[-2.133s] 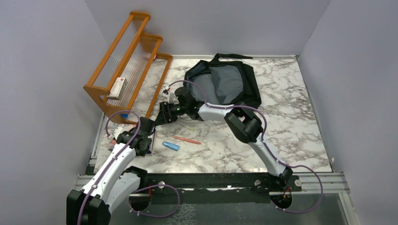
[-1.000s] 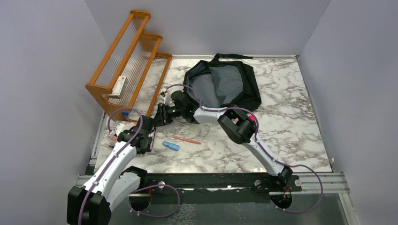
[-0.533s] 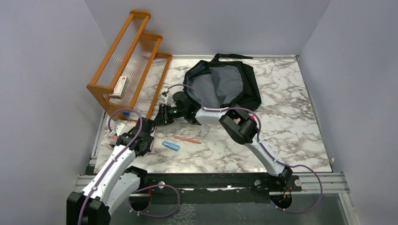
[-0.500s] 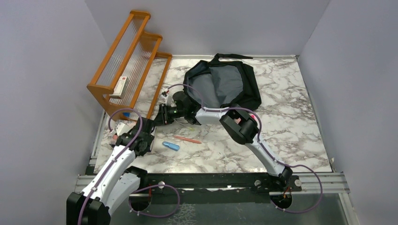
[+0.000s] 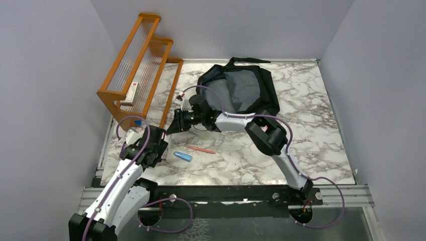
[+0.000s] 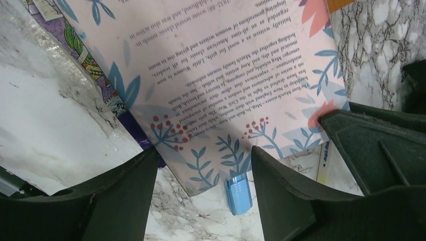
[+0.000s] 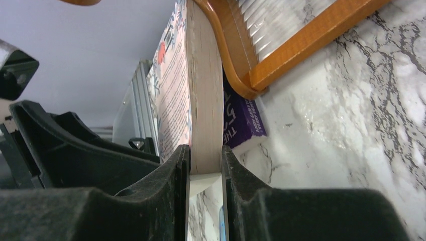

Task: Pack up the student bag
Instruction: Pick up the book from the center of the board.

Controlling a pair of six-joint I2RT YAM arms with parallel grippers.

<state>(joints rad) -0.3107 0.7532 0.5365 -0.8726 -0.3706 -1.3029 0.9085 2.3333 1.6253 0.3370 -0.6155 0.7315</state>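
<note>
From the top, your bag [image 5: 240,90] lies open, well behind the right gripper [image 5: 176,125] and away from both sets of fingers. The left gripper [image 5: 150,143] is just beside the right one's tips.

Left wrist: fingers spread apart, nothing pinched, and a pink flowery book [image 6: 216,65] right beyond their tips.

Right wrist: your fingers are clamped on that book's page edge, with the wooden rack [image 7: 301,45] just past it.

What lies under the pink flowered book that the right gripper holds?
Under the pink flowered book, which the right gripper clamps by its page edge, lies a purple book. Only its edge and spine show; the rest is covered.
</note>
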